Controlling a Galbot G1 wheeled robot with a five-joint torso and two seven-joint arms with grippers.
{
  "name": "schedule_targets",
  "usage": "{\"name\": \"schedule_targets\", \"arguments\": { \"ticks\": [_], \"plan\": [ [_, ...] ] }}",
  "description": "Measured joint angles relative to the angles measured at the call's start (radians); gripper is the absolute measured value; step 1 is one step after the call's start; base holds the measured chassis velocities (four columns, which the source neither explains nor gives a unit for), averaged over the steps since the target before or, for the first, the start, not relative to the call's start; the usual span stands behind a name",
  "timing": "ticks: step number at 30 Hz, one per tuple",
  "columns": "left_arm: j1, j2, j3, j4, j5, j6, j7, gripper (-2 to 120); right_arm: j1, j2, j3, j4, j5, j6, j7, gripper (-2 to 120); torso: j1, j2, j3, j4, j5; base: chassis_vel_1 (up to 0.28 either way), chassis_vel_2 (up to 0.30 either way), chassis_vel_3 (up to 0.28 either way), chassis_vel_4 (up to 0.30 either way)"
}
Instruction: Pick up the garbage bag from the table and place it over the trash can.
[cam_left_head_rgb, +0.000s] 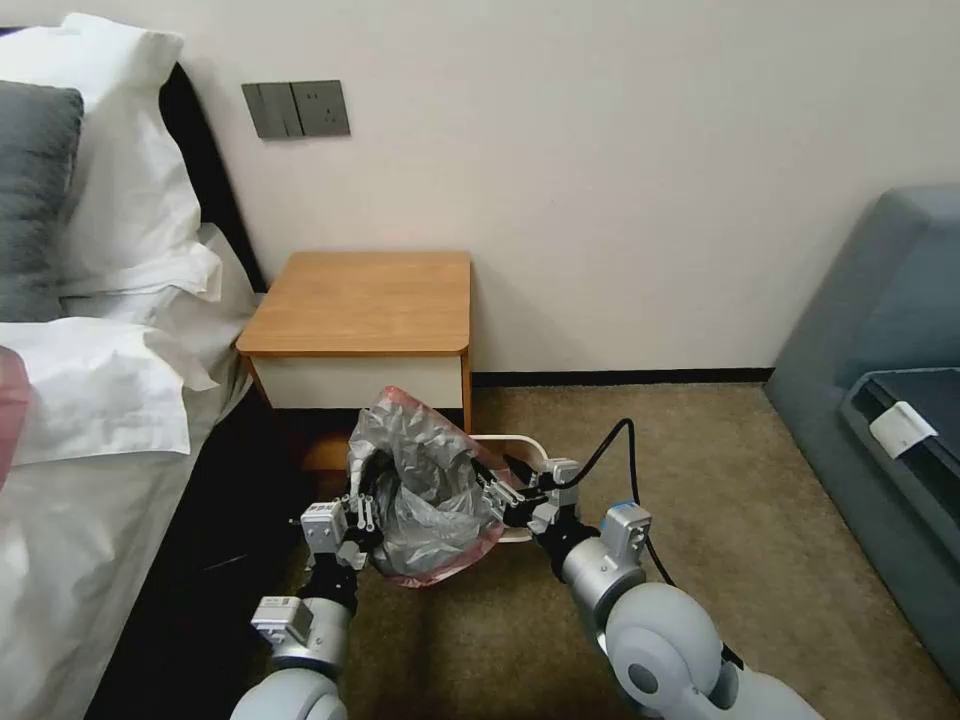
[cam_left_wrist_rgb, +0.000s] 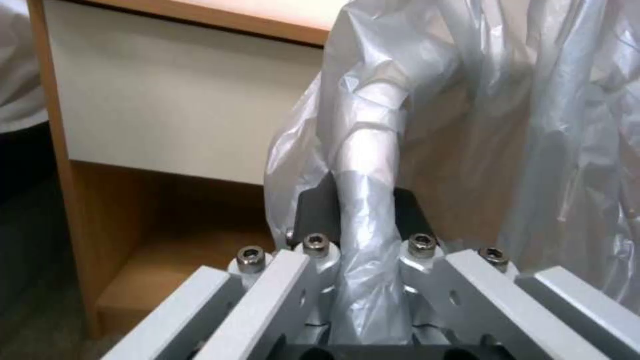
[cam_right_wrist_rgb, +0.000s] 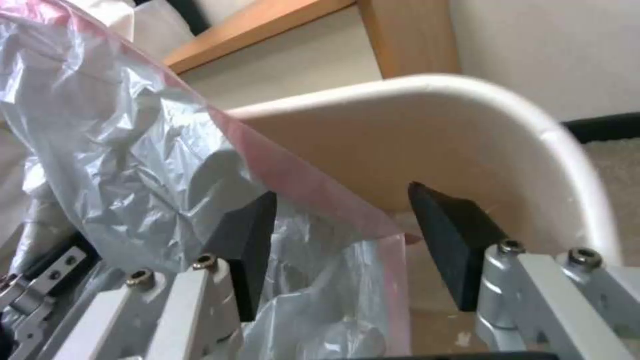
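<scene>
The crinkled grey garbage bag (cam_left_head_rgb: 425, 490) with its pinkish-red edge hangs spread between my two grippers, low in front of the table (cam_left_head_rgb: 370, 300). Behind and under it shows the cream rim of the trash can (cam_left_head_rgb: 522, 440). My left gripper (cam_left_head_rgb: 360, 515) is shut on a bunched strand of the bag (cam_left_wrist_rgb: 367, 190), just before the table's white drawer front (cam_left_wrist_rgb: 180, 100). My right gripper (cam_right_wrist_rgb: 347, 245) stands open, its black pads (cam_right_wrist_rgb: 453, 250) wide apart. The bag's pink edge (cam_right_wrist_rgb: 313, 185) runs between them, over the trash can's inner wall (cam_right_wrist_rgb: 413, 145).
A bed with white pillows (cam_left_head_rgb: 120, 230) fills the left side, close to my left arm. A grey sofa (cam_left_head_rgb: 890, 400) stands at the right. Brown carpet (cam_left_head_rgb: 720, 520) lies open between them. A black cable (cam_left_head_rgb: 610, 450) loops over my right wrist.
</scene>
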Motion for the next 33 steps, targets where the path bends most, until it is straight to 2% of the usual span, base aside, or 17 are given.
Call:
{"name": "schedule_targets", "arguments": {
  "ticks": [7, 17, 32, 33],
  "plan": [
    [0.0, 0.004, -0.012, 0.005, 0.029, -0.023, 0.018, 5, 0.017, -0.029, -0.001, 0.001, 0.001, -0.005, -0.013, 65, 0.0, 0.0, 0.0, 0.0001, 0.0002, 0.0, 0.0, 0.0, 0.0],
    [-0.011, 0.012, -0.042, 0.01, 0.078, -0.064, 0.061, 5, 0.056, -0.077, -0.02, 0.012, 0.084, -0.032, -0.01, 64, 0.0, 0.0, 0.0, 0.0, 0.0, 0.0, 0.0, 0.0, 0.0],
    [0.01, -0.004, -0.044, -0.008, 0.162, -0.098, 0.085, 5, 0.074, -0.056, -0.048, 0.018, 0.09, -0.041, 0.014, 63, 0.0, 0.0, 0.0, 0.0, 0.0, 0.0, 0.0, 0.0, 0.0],
    [0.012, -0.005, -0.044, -0.011, 0.164, -0.099, 0.085, 5, 0.075, -0.053, -0.051, 0.019, 0.089, -0.041, 0.014, 59, 0.0, 0.0, 0.0, 0.0, 0.0, 0.0, 0.0, 0.0, 0.0]
  ]
}}
